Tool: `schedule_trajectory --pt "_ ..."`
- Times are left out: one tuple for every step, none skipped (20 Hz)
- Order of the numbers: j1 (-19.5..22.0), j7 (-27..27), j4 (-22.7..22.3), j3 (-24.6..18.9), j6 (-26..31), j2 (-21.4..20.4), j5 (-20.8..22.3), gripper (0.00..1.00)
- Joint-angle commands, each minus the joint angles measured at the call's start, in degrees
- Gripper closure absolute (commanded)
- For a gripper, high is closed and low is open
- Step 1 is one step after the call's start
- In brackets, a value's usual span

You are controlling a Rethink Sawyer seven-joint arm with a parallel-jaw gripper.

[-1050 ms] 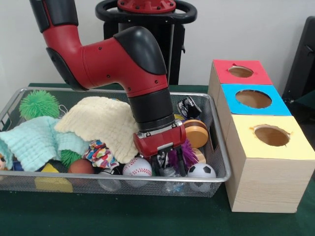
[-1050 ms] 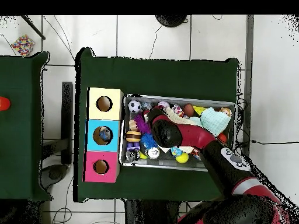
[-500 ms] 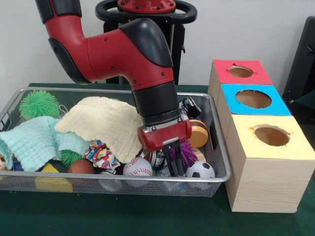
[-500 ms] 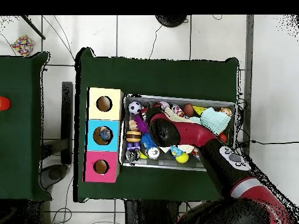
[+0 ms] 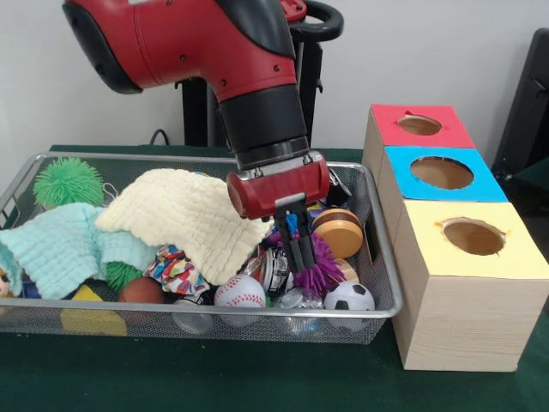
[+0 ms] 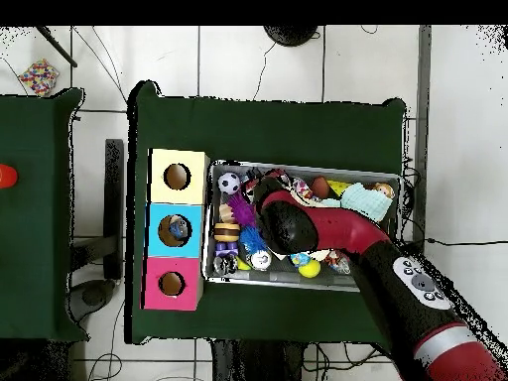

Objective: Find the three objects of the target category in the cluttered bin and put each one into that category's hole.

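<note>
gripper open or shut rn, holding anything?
Shut, on the purple spiky toy: the gripper sits in its spikes, fingers together, above the mesh bin.

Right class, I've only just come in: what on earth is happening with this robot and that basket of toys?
The red and black robot arm reaches into the wire mesh bin of mixed toys and cloths. Its gripper hangs low over the purple spiky ball, fingers close together, but whether it actually holds anything cannot be told. Beside the bin stands a wooden box with red, blue and yellow holed tops; the blue hole already has something inside.
</note>
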State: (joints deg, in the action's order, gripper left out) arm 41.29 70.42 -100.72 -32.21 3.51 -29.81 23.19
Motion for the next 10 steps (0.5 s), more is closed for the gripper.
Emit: schedule_trajectory --pt "-1.5 7.1 -1.1 0.5 6.4 -2.2 -0.9 1.0" --pt "-3.3 7.1 0.6 2.6 4.8 -0.1 0.1 1.0" --pt "-4.9 7.8 1.6 4.5 4.7 0.4 -0.1 1.0" --pt "-6.5 8.4 2.6 6.3 4.7 1.0 -0.3 1.0" --pt "-8.3 8.3 3.8 8.5 5.8 1.6 -0.2 1.0" --pt "-9.6 8.0 4.7 10.2 7.1 2.0 -0.1 1.0" --pt "-9.9 7.6 5.2 10.6 7.7 2.6 -0.1 1.0" --pt "-10.3 7.2 5.6 11.1 8.4 3.1 -0.2 1.0" --pt "-10.5 6.6 6.0 11.1 9.2 3.7 -0.4 1.0" --pt "-10.4 6.0 6.0 10.6 10.1 4.0 -0.6 1.0"
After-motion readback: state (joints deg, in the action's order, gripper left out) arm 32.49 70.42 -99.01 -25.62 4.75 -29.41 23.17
